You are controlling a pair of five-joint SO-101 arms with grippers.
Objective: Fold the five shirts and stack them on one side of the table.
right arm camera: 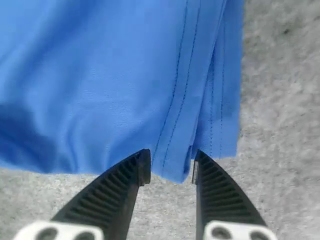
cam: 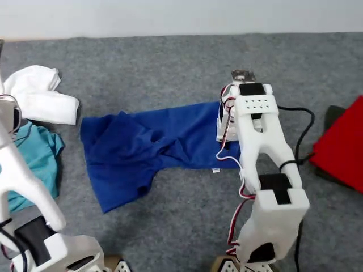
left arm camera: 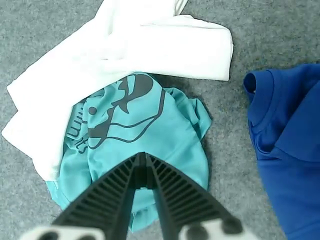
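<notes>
The blue shirt [cam: 147,147] lay rumpled mid-surface [cam: 170,56], its hem edge between the narrowly parted fingers of the right end effector [right arm camera: 170,167]. The left end effector [left arm camera: 145,160], closed and empty, hung over the teal shirt [left arm camera: 150,125], which touched the white shirt [left arm camera: 150,45]. The red shirt [cam: 340,147] lay well apart, beyond the right arm.

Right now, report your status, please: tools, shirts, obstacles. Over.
Left tool shut, above teal shirt. Right tool open, at blue shirt hem, not gripping. White shirt lies against the teal one.
</notes>
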